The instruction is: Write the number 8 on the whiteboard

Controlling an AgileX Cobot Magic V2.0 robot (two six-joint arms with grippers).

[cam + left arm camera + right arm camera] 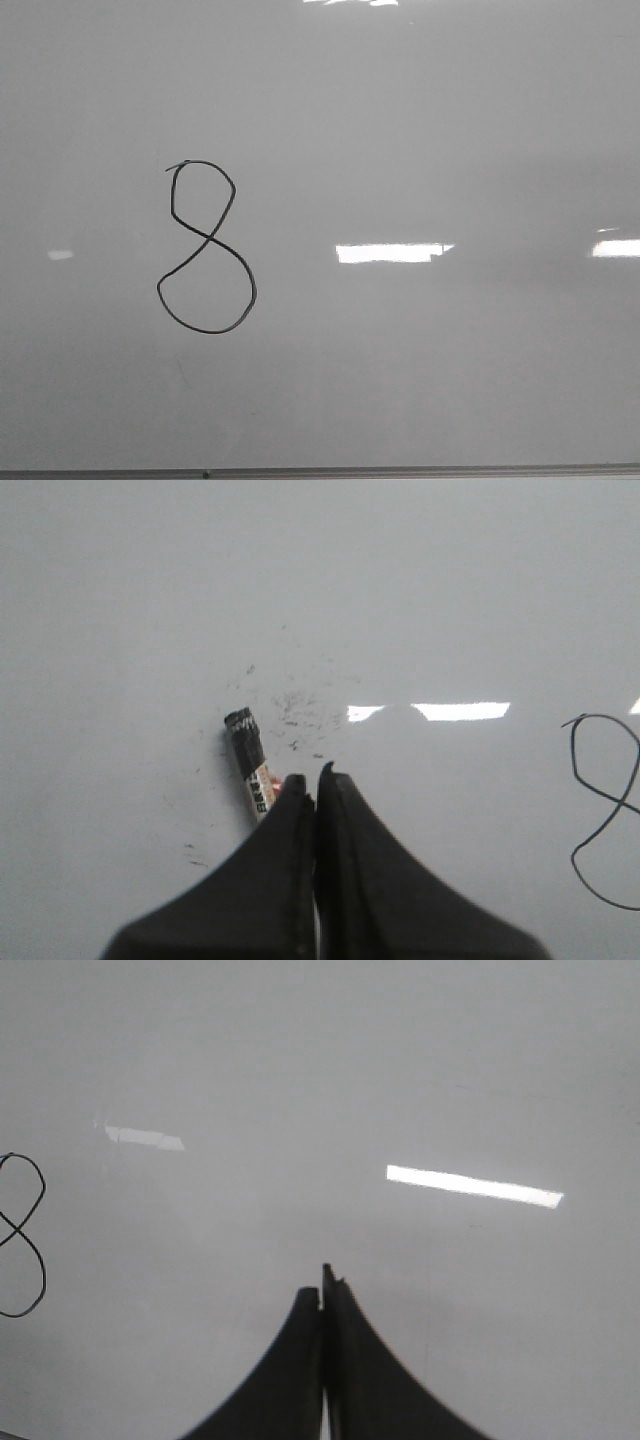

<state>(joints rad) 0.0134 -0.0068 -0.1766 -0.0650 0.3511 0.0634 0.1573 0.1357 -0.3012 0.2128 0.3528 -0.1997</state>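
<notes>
Lying outside the black left gripper [312,780], the stubby black-tipped marker [252,760] can stay put on the glossy pale whiteboard [420,130], since the thin black number 8 [205,247] beside it looks complete, while the empty right gripper [324,1285] is closed.

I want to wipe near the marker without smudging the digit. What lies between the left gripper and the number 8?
In the left wrist view, bare whiteboard with a light reflection separates the left gripper, shut but empty, from the number 8.
</notes>
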